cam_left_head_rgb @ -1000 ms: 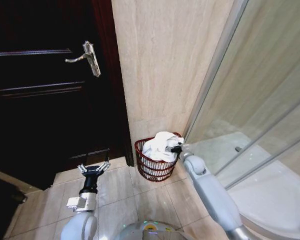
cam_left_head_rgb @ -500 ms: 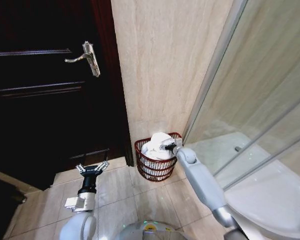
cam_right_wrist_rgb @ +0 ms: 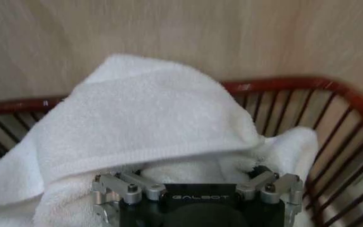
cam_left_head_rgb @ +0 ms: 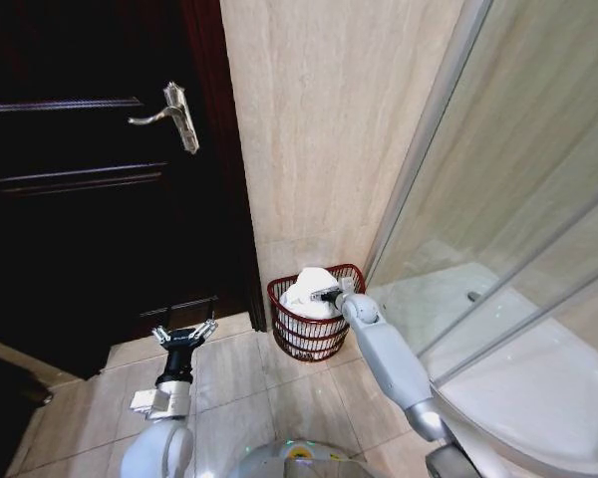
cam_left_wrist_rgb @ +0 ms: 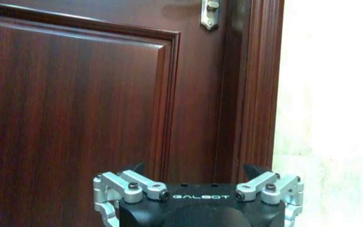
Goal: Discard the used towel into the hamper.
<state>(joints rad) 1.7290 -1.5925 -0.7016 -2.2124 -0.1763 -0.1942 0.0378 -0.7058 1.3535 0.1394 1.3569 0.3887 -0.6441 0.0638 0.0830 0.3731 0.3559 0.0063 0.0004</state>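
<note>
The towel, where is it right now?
In the head view the white towel sits heaped in the red basket on the floor by the tiled wall, with the right pincer against it.

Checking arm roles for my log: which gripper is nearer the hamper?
Right. The right gripper is over the hamper, at the white towel; the left gripper hangs apart by the dark door.

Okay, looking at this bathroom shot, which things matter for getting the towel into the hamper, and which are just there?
Part of the job:
towel, heaped in the hamper
hamper, on the floor by the wall
right gripper, at the towel over the hamper

Just there:
left gripper, idle, fingers open, near the door
door
door handle
shower glass
</note>
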